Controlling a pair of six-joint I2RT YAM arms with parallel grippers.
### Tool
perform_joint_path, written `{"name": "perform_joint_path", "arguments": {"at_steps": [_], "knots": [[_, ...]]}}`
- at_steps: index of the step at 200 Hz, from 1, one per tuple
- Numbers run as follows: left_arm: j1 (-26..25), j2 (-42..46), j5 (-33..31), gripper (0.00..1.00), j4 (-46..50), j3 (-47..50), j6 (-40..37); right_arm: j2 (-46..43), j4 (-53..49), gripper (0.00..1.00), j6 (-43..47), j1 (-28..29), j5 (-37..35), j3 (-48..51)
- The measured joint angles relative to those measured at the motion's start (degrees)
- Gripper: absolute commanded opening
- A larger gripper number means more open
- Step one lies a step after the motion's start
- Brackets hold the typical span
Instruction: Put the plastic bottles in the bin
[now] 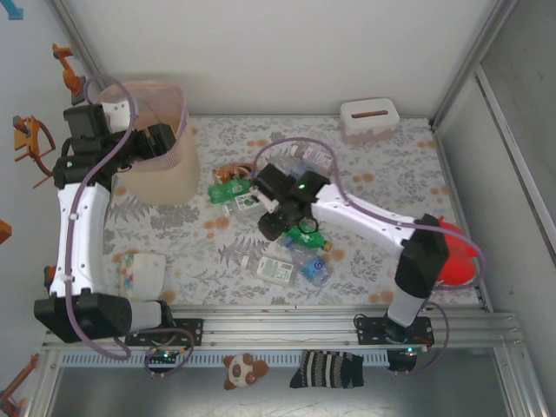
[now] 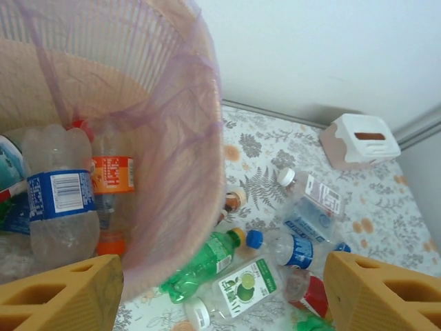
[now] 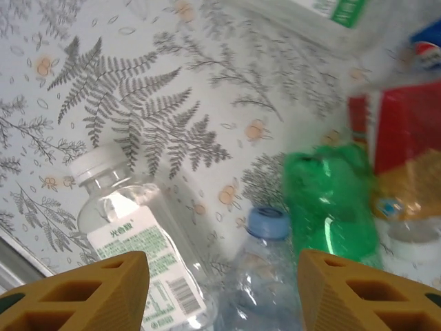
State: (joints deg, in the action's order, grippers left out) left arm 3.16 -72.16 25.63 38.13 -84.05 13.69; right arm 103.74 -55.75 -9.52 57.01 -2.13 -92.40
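The pale-pink bin (image 1: 158, 130) stands at the back left. In the left wrist view I look down into the bin (image 2: 186, 138), where a clear blue-labelled bottle (image 2: 58, 203) and an orange-labelled bottle (image 2: 110, 176) lie. My left gripper (image 1: 165, 143) hangs at the bin's rim, open and holding nothing (image 2: 220, 303). Several plastic bottles (image 1: 276, 268) lie scattered mid-table. My right gripper (image 1: 271, 224) is low over them, open (image 3: 224, 293). A clear blue-capped bottle (image 3: 275, 276) lies between its fingers with gaps either side. A white-capped bottle (image 3: 131, 238) and a green bottle (image 3: 331, 200) flank it.
A small white-pink slotted box (image 1: 368, 119) sits at the back right. A red object (image 1: 456, 256) rests at the right edge behind my right arm, and a white container (image 1: 139, 274) at the near left. A green bottle (image 2: 203, 265) lies near the bin's foot.
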Motion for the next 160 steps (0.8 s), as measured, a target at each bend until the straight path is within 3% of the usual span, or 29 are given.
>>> {"name": "perform_joint_path", "arguments": {"at_steps": [65,160], "knots": [[0.2,7.9,2.2,0.77,-4.5,5.6,4.5,16.5,-5.4,0.6,6.2,8.7,-3.1,-12.7],[0.3,11.1,5.0,0.77,-7.6,8.4,9.0,30.9,-10.6,0.63,9.2,12.7,-4.6,-21.9]]}}
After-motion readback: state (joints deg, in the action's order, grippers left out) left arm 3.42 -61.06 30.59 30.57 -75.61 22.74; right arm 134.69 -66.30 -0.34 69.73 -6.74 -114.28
